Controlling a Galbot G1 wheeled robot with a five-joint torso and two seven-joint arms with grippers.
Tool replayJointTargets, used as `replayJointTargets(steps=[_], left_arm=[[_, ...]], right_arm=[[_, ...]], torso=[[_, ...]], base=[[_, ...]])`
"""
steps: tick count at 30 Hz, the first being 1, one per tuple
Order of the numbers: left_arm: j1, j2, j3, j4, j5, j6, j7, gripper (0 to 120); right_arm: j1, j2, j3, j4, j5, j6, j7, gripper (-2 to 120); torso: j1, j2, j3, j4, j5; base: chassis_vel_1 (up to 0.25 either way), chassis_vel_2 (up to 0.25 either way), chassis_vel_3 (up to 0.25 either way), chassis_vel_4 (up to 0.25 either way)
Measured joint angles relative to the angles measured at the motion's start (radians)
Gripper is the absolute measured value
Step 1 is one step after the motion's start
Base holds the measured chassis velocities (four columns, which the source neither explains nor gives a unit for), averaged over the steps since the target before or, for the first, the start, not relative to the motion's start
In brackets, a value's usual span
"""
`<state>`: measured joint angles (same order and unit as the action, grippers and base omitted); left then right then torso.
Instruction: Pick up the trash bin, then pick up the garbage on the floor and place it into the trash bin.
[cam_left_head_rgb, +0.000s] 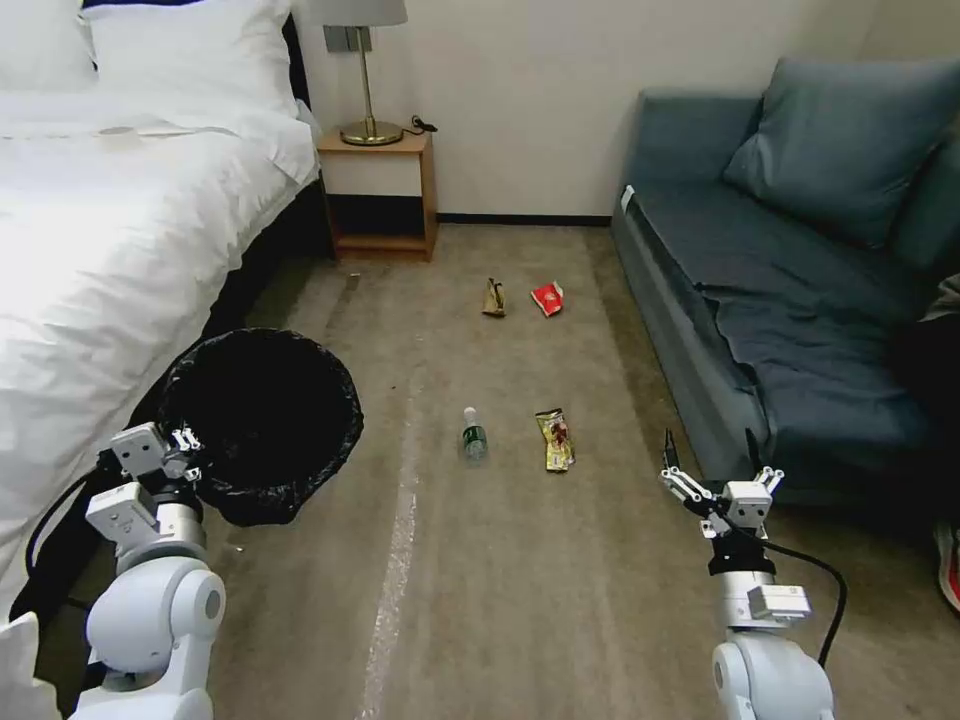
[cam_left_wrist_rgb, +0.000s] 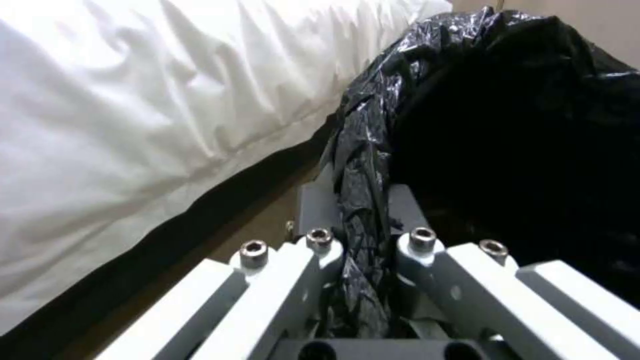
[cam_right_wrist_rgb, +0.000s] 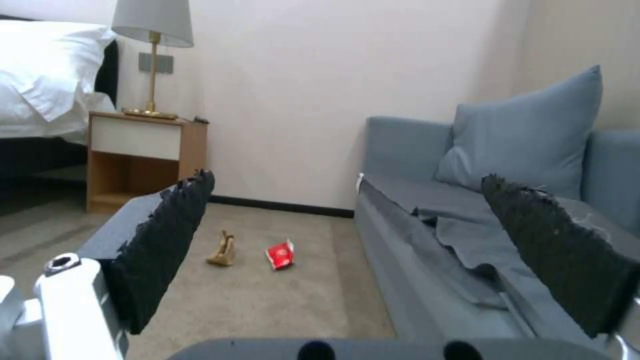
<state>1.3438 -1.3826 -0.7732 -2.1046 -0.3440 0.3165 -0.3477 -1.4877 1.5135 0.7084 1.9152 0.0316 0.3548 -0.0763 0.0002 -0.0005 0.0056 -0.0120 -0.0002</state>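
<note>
Left gripper (cam_left_wrist_rgb: 363, 225) clamped on trash bin (cam_left_head_rgb: 262, 425) rim beside the bed (cam_left_head_rgb: 110, 250); right gripper (cam_left_head_rgb: 712, 462) wide open, empty; bin secured, so next: reach the green-label bottle (cam_left_head_rgb: 473, 434) right of bin.

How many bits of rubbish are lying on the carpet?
4: a bottle and yellow wrapper nearer the robot, a brown paper piece and red packet farther off. More could be hidden.

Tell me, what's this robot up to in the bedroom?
It is tidying litter. Its left claw is clamped on the bag-covered rim of the trash bin, beside the bed. Its right claw hangs open and empty near the sofa. On the carpet lie a bottle, a yellow wrapper, a brown paper piece and a red packet.
</note>
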Motion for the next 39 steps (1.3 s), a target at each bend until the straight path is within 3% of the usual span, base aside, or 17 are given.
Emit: replayJointTargets(steps=[39], left_arm=[[-0.003,-0.001,0.003,0.005,0.009,-0.010,0.003,4]], right_arm=[[0.005,0.008,0.004,-0.010,0.002,0.007,0.003,100]], torso=[[0.000,0.000,0.000,0.0000,0.0000]], base=[[-0.055,0.056,0.059,-0.056]])
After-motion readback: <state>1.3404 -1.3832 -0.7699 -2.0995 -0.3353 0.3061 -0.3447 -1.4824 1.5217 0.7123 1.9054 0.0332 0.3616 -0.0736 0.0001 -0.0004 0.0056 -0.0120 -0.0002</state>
